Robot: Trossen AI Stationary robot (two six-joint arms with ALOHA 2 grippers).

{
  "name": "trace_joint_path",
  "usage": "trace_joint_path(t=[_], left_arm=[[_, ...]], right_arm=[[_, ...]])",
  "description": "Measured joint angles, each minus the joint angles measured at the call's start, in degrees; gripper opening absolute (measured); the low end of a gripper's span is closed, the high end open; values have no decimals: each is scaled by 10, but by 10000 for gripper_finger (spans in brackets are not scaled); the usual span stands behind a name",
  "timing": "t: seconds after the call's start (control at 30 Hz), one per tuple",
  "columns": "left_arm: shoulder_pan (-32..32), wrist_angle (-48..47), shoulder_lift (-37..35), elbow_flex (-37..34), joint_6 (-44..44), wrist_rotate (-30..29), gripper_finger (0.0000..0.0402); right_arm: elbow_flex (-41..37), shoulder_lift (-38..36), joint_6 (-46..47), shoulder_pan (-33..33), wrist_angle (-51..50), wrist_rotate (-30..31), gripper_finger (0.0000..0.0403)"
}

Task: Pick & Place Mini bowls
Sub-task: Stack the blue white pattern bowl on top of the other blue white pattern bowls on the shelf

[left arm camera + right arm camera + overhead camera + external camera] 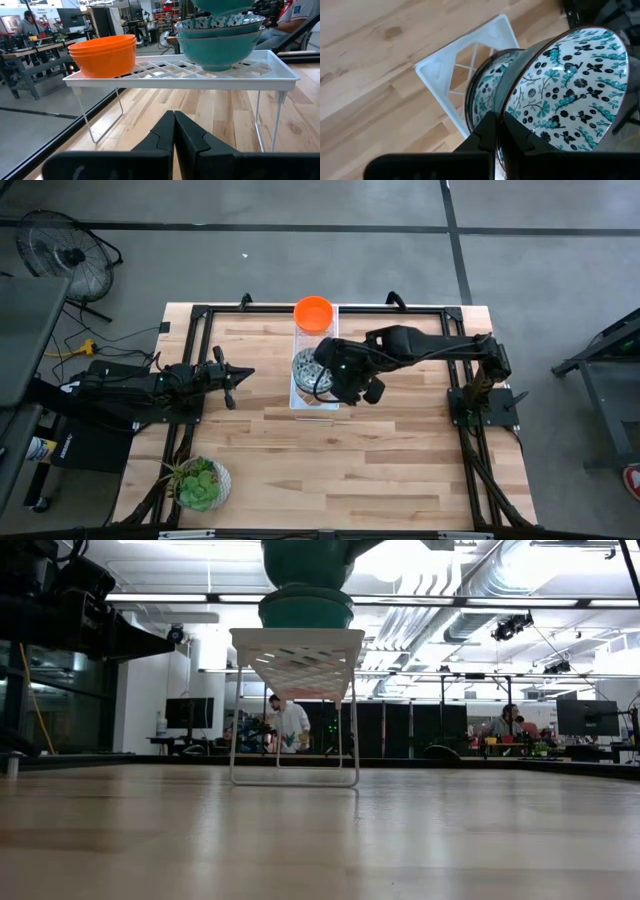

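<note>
Wooden table (330,450) fills your overhead frame; at its left the left gripper (236,375) waits with fingers pressed together, holding nothing. At centre your right gripper (345,385) pinches the rim of a patterned bowl (565,85) over two stacked ones (220,37) on the white rack (180,75); beyond, the orange bowls (314,313).

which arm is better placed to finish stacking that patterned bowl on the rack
Right. The right gripper is pinching the patterned bowl by its rim, just over the stack on the white rack. The left gripper is shut, empty, off to the side.
</note>
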Motion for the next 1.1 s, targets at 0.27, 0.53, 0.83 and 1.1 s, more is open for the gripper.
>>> trace_joint_path(t=[0.27, 0.53, 0.83, 1.1], left_arm=[[0, 0, 0, 0, 0, 0, 1], [0, 0, 0, 0, 0, 0, 1], [0, 0, 0, 0, 0, 0, 1], [0, 0, 0, 0, 0, 0, 1]], right_arm=[[-28, 0, -43, 11, 18, 50, 0], [-44, 0, -65, 13, 35, 74, 0], [-44, 0, -62, 12, 38, 64, 0], [-44, 0, -38, 12, 42, 49, 0]])
